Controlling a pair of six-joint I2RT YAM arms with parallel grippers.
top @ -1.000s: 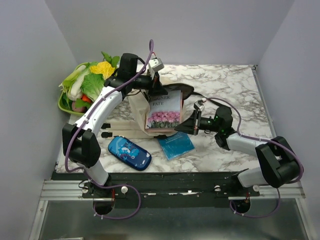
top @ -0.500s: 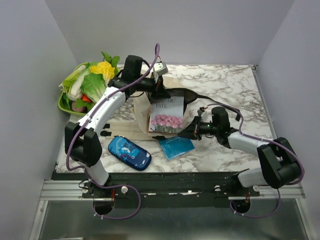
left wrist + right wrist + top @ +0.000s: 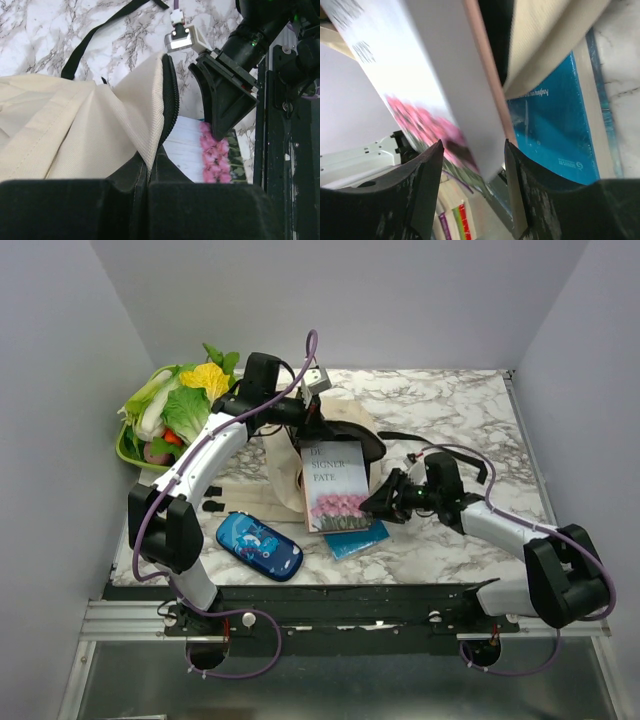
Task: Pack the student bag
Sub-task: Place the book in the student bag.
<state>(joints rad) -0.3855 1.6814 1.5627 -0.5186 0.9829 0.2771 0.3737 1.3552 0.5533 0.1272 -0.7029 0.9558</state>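
One bag, two books, one pencil case, one vegetable tray, two arms on a marble table [image 3: 450, 410].

The single student bag [image 3: 285, 465], beige cloth with black zipper trim, lies crumpled at the table's middle. One long black strap trails off to its right. One green tray [image 3: 125, 448] heaped with vegetables stands at the far left edge. One white book with pink flowers on its cover [image 3: 335, 485] leans against the bag's dark opening. One dark-blue patterned pencil case [image 3: 258, 547] lies near the front, left of one teal book [image 3: 362, 536] that lies flat, partly under the white one. The left gripper [image 3: 148, 181] has its fingers pressed together on the bag's zipper edge, holding it up. The right gripper [image 3: 473, 150] has its fingers spread apart, with the flowered book's lower corner between them.
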